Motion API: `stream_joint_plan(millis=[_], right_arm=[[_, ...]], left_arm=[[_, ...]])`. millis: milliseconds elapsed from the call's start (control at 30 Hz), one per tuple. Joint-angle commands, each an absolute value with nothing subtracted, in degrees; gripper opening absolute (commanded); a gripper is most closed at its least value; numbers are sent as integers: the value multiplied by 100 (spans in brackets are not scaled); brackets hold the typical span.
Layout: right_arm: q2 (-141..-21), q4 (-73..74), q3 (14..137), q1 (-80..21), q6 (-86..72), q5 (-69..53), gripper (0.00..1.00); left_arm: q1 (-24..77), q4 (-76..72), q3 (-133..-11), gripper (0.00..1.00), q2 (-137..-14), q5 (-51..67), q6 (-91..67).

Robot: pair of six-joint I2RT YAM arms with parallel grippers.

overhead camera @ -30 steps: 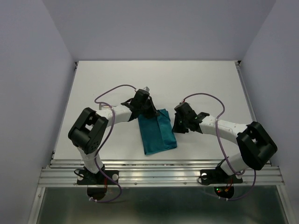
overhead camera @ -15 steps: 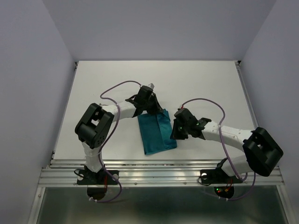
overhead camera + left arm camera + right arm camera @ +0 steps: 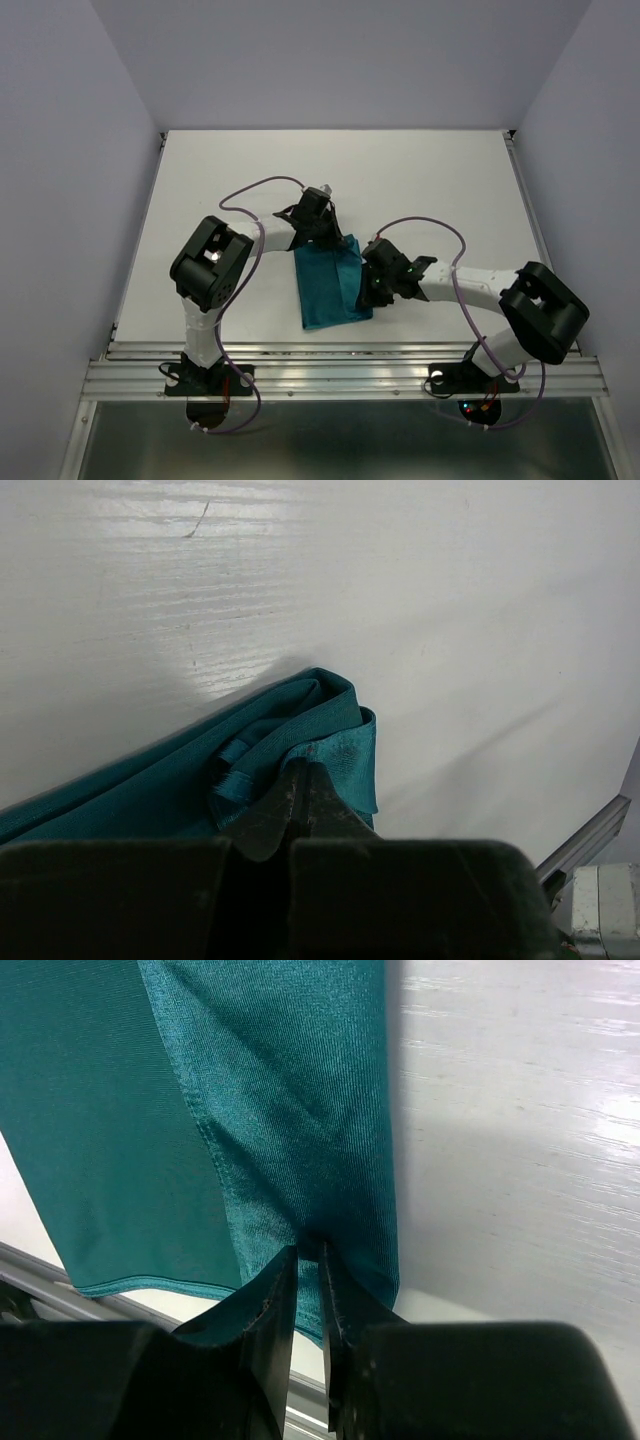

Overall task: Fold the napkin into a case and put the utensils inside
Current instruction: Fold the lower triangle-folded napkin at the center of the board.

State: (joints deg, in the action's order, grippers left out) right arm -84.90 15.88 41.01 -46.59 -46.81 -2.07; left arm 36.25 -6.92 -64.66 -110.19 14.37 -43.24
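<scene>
Near the white surface's (image 3: 430,180) front edge, the folded teal cloth napkin (image 3: 325,285) is clamped by left jaws (far corner) and touched by slightly open right jaws (near the right edge).

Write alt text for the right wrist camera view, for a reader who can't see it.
Two dark fingers of the right gripper, nearly closed, touch the cloth near an edge of the folded teal napkin, which fills the upper left. White table shows on the right.
</scene>
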Motion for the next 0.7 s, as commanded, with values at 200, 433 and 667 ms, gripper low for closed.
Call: stream_joint_plan(millis=[200,433,667], right_arm=[[-8692,1512,4104,-4808,-4720,-237,20],[-8649,1521,4017,-4808,-4843,-167,20],[-8640,1521,3964,-4808,-4975,-105,20]], left_arm=[[3568,-633,-6583,0,-10758,1239,-4140],[3463,-545,-6522,0,-10661,1107,-4061],[3401,-562,-6407,0,-10565,1072,-4078]])
